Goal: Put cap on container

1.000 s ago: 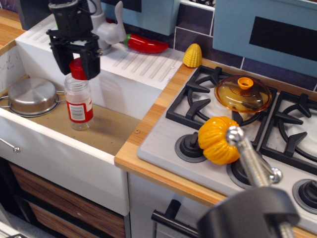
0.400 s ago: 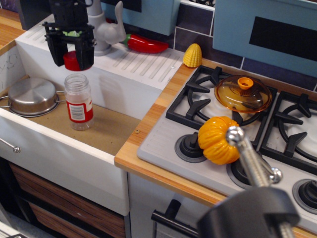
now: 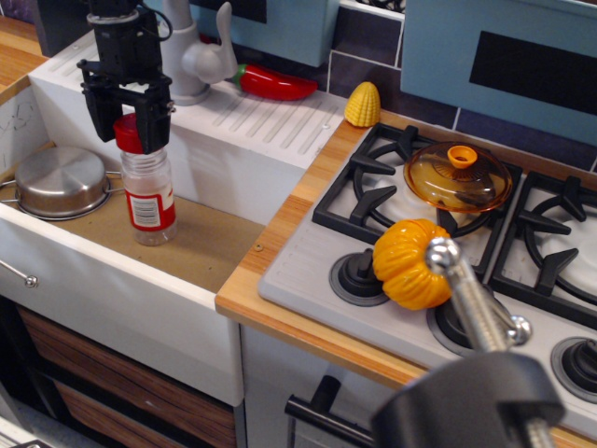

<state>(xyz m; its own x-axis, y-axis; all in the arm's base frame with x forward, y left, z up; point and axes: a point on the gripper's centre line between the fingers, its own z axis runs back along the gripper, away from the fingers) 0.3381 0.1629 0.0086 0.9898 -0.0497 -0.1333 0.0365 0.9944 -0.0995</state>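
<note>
Red cap [image 3: 129,133] in hand [image 3: 127,119]

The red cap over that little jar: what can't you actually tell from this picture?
- Whether the cap sits on the jar: the gripper covers the join.
- How the cap lines up with the jar's mouth: one view only.
- The jar's label text: too small.
- The arm above the gripper: cut off by the top edge.

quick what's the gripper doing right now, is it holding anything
Gripper: closed on the red cap, holding it at the mouth of the clear jar, offset toward the jar's left side.
</note>
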